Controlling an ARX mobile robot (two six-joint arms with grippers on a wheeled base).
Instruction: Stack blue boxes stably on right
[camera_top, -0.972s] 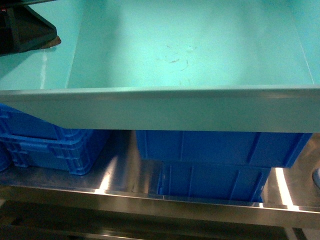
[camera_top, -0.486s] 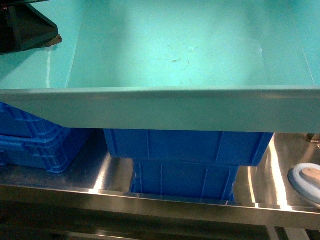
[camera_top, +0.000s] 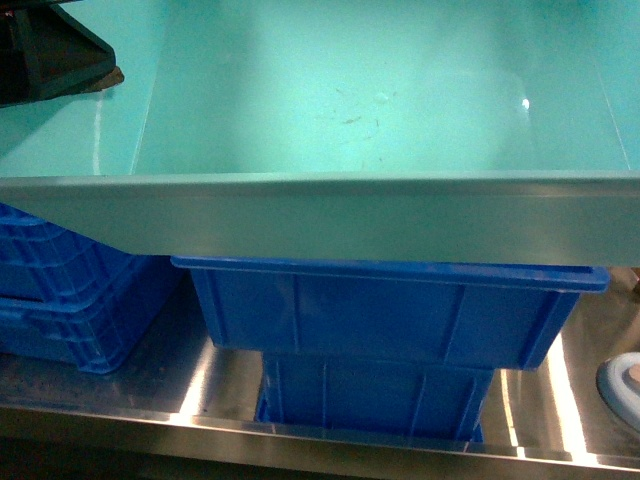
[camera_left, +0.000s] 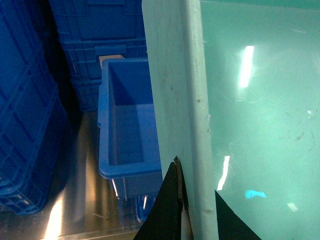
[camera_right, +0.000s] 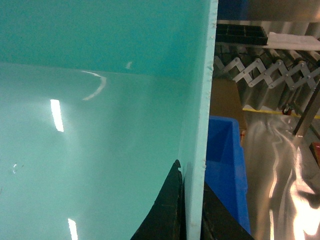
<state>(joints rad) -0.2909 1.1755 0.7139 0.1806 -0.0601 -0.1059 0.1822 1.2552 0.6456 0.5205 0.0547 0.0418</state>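
Observation:
A large light turquoise blue box (camera_top: 350, 100) hangs in the air and fills the top of the head view, its near rim (camera_top: 320, 215) level. My left gripper (camera_left: 197, 212) is shut on its left wall, one finger (camera_left: 167, 210) outside and one inside; it shows dark in the head view (camera_top: 50, 55). On the opposite wall my right gripper (camera_right: 194, 212) is shut, with its fingers (camera_right: 167, 215) on either side of the rim. Directly under the tub stands a stack of two smooth dark blue boxes (camera_top: 380, 315), the upper one open and empty (camera_left: 127, 125).
Dark blue ribbed crates (camera_top: 70, 290) are piled at the left on the steel table (camera_top: 560, 400), and more stand tall beside the stack (camera_left: 30, 115). A round white and blue object (camera_top: 622, 385) sits at the right edge. Beyond the table is a folding gate (camera_right: 265, 72).
The dark blue stack under the tub has shifted left in view and looks larger and nearer, its top rim now showing just below the tub. Both grips are unchanged.

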